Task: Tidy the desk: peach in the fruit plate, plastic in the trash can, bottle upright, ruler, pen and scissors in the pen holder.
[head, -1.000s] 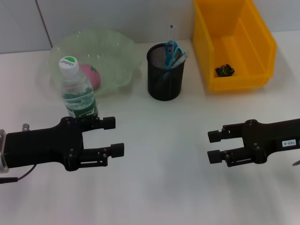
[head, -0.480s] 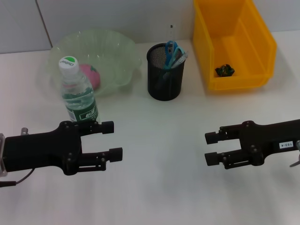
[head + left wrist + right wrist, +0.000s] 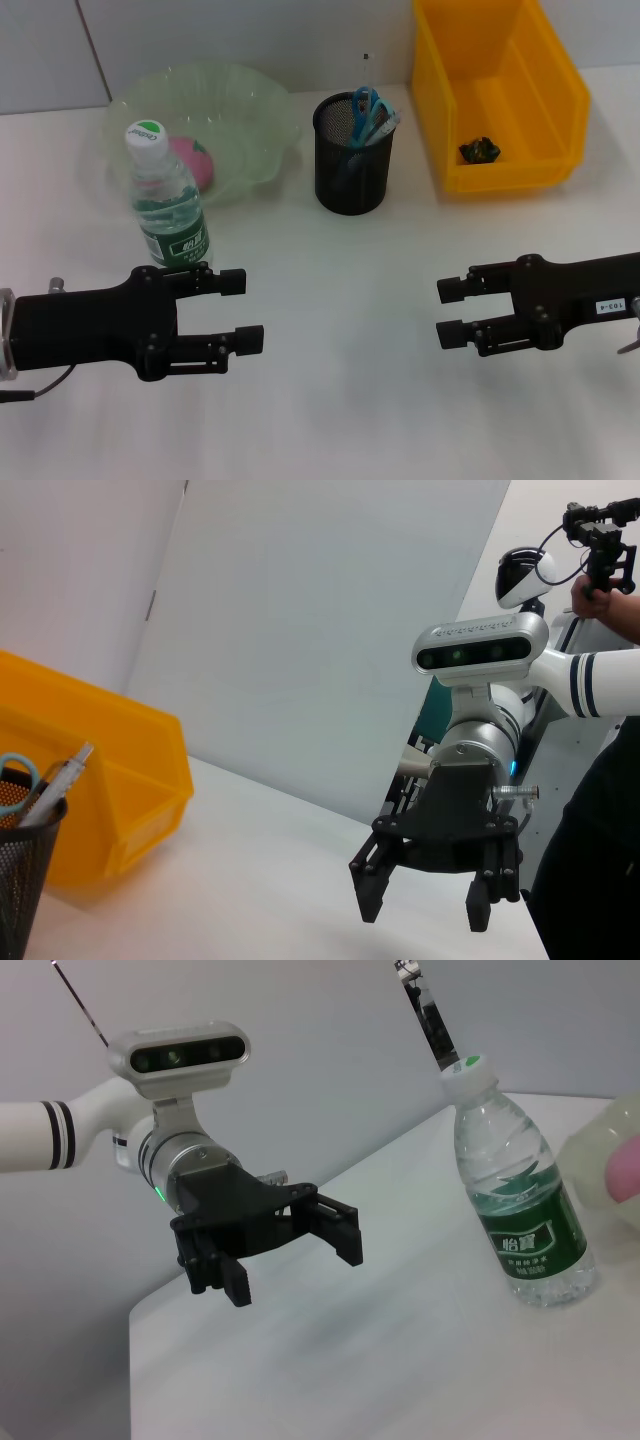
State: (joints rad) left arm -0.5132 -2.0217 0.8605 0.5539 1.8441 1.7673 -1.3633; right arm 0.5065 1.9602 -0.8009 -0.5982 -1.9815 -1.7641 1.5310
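Observation:
The water bottle (image 3: 167,196) stands upright with a white cap, in front of the pale green fruit plate (image 3: 255,115); it also shows in the right wrist view (image 3: 520,1199). The pink peach (image 3: 194,160) lies in the plate. The black mesh pen holder (image 3: 351,165) holds blue-handled scissors (image 3: 365,110), a pen and a ruler. A dark crumpled piece of plastic (image 3: 479,150) lies in the yellow bin (image 3: 562,95). My left gripper (image 3: 247,310) is open and empty near the table's front left, below the bottle. My right gripper (image 3: 448,311) is open and empty at the front right.
The white table (image 3: 340,270) lies between the two grippers. A grey wall stands behind the plate, holder and bin. The left wrist view shows my right gripper (image 3: 420,905), the yellow bin (image 3: 110,790) and the holder's rim (image 3: 25,820).
My left gripper has drawn back a little towards the front edge, away from the bottle. My right gripper has stayed in place. The objects have not moved.

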